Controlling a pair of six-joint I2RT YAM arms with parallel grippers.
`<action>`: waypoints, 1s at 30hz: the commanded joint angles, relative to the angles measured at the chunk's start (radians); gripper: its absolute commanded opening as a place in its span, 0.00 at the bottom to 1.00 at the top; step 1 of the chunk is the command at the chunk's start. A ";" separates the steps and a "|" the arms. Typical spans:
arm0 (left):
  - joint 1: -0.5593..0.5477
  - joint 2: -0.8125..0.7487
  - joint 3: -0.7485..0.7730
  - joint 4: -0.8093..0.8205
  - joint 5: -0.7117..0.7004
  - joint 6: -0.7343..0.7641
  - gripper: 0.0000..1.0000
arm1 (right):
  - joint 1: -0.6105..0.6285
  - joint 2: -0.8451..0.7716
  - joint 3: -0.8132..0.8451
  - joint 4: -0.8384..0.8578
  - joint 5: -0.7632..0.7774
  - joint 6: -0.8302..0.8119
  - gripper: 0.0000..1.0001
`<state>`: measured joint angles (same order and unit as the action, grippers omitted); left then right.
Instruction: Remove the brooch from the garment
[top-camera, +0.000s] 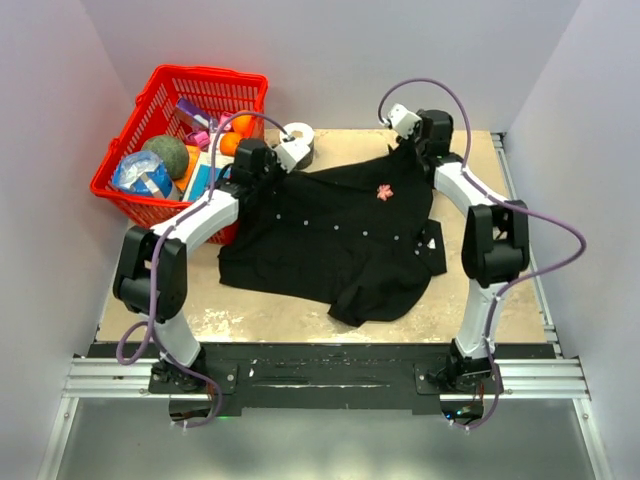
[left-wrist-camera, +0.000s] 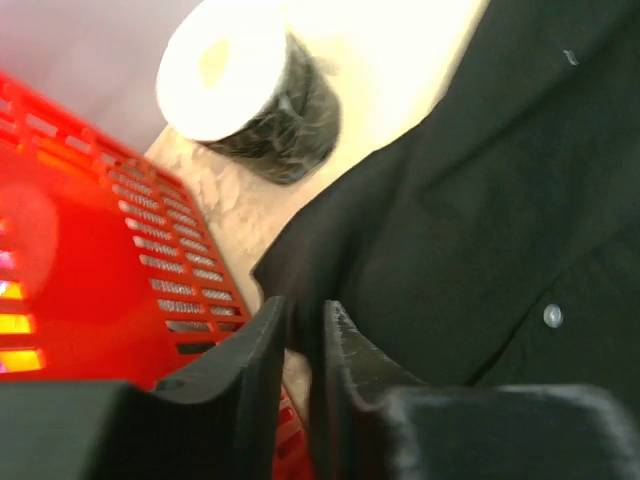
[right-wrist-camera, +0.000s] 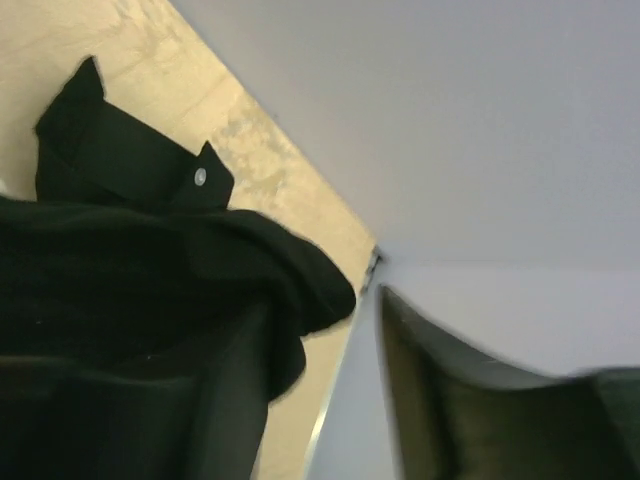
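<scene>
Top external view: one tan, scuffed table stands walled in on three sides by pale grey panels, with two arms bolted at its near edge. One black garment lies spread across the middle of the table, and it is the largest thing there. One red basket sits at the far left corner, holding a jumble of goods that includes a greenish ball and something orange; the rest is hard to make out. The left arm reaches to the shirt's far left corner beside the basket, and the right arm reaches to its far right corner. One roll of tape, white-topped and dark-sided, stands just beyond the shirt's far edge. One brooch, a tiny reddish-pink pin, sits on the cloth right of centre, well apart from both claws and out of sight of both wrist cameras. A row of small white buttons crosses the shirt, too small to count.

The left wrist view shows the left claw nearly closed, with the shirt's edge running into the narrow gap. The right wrist view shows the right claw spread wide, with dark cloth bunched against one finger and nothing pinched. Both claws' lower parts are cut off by the frame.
</scene>
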<state>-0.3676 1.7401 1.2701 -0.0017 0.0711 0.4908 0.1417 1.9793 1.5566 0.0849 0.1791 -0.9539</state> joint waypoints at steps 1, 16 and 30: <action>-0.007 -0.055 0.086 0.063 -0.111 -0.100 0.48 | 0.013 -0.014 0.158 0.079 0.227 0.133 0.70; -0.008 -0.476 -0.348 -0.412 0.292 0.183 0.57 | -0.037 -0.477 -0.248 -0.673 -0.113 0.270 0.85; -0.024 -0.300 -0.471 -0.337 0.190 0.155 0.46 | -0.051 -0.326 -0.337 -0.829 -0.109 0.218 0.36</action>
<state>-0.3862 1.4017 0.8036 -0.3958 0.2855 0.6411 0.0921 1.6485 1.2606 -0.7322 0.0387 -0.7090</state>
